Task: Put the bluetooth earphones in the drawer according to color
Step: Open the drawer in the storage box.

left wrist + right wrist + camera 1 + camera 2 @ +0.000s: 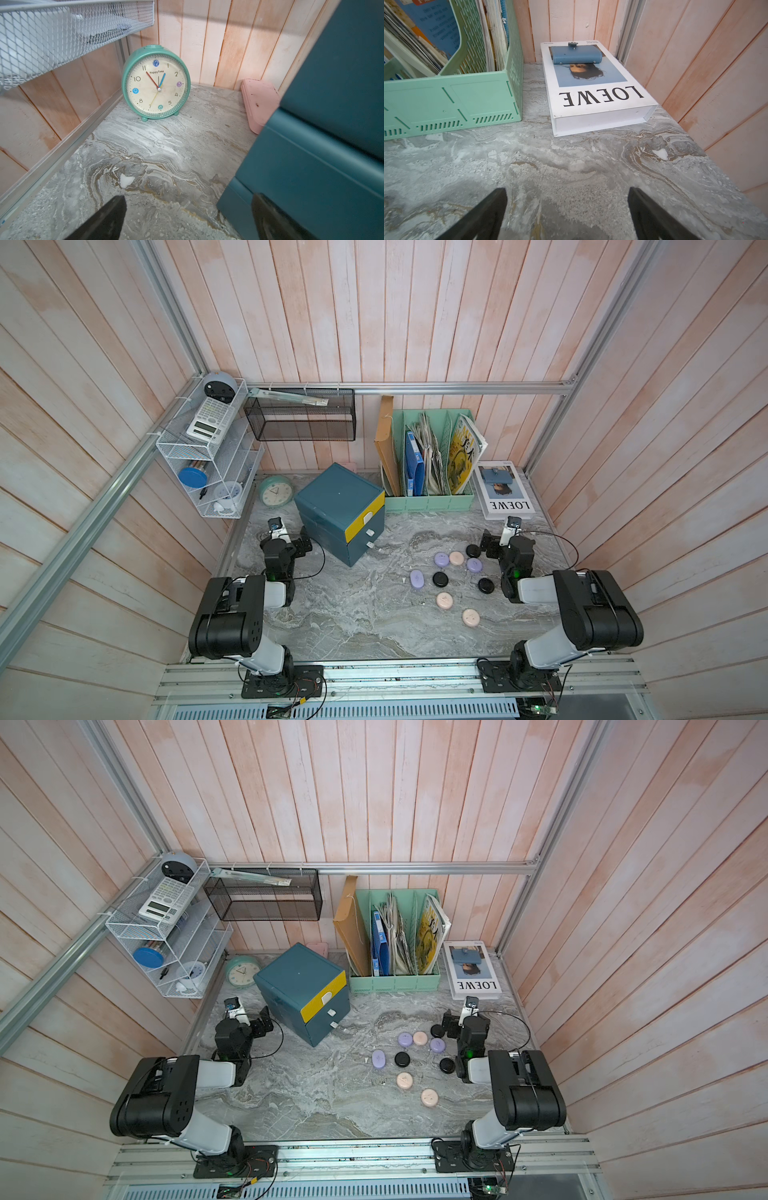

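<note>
A tabletop [353, 622] surfaced in grey, veined stone-look laminate, matt and faintly grainy, is seen enclosed by whitewashed wooden planks [374, 323] and brushed metal rails [407, 387]. The drawer [338, 493] is moulded in smooth, satin teal plastic; the bluetooth earphones [441, 559] are cased in smooth plastic. A white-coated metal mesh rack [41, 41], a perforated mint plastic file rack [446, 104] and a matt card-covered book [591, 97] are shown.

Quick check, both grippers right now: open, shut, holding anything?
Left gripper: open, holding nothing.
Right gripper: open, holding nothing.
</note>
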Controlling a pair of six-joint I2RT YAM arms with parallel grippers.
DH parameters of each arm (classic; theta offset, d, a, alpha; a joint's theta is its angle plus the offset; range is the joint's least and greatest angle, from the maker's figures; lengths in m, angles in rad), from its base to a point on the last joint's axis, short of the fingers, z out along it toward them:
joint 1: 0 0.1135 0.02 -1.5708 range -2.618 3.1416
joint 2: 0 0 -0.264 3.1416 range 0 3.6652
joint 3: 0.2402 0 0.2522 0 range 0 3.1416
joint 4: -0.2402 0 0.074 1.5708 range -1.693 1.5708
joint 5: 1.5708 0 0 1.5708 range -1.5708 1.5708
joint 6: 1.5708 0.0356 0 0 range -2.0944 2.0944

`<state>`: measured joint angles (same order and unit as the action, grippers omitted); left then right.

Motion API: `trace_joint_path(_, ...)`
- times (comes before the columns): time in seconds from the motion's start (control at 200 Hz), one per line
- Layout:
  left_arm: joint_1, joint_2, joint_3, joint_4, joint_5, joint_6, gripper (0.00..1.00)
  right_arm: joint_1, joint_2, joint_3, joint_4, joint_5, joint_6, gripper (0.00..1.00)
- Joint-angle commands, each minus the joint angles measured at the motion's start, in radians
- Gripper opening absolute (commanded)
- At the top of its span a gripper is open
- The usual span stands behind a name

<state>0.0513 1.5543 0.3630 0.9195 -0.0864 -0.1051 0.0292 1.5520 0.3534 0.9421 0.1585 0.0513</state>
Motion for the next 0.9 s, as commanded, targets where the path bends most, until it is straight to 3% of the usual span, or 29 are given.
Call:
trace_joint_path(0.0, -0.002, 0.004, 0.012, -0.001, -0.003, 0.005, 1.00, -0.004, 0.008, 0.018, -0.005, -0.006, -0.003, 0.98)
trace_joint_path(0.53, 0.008, 0.006, 0.010, 0.004, 0.021, 0.000, 1.00, -0.018, 0.007, 0.018, -0.009, -0.031, 0.005, 0.97)
trace_joint_path(0.745, 0.016, 0.004, 0.001, 0.024, 0.075, 0.010, 1.00, -0.017, 0.007, 0.018, -0.008, -0.028, 0.005, 0.91)
trace_joint_path(0.895, 0.016, -0.051, -0.048, 0.071, -0.029, -0.035, 1.00, -0.013, -0.079, 0.027, -0.091, 0.025, 0.016, 0.90)
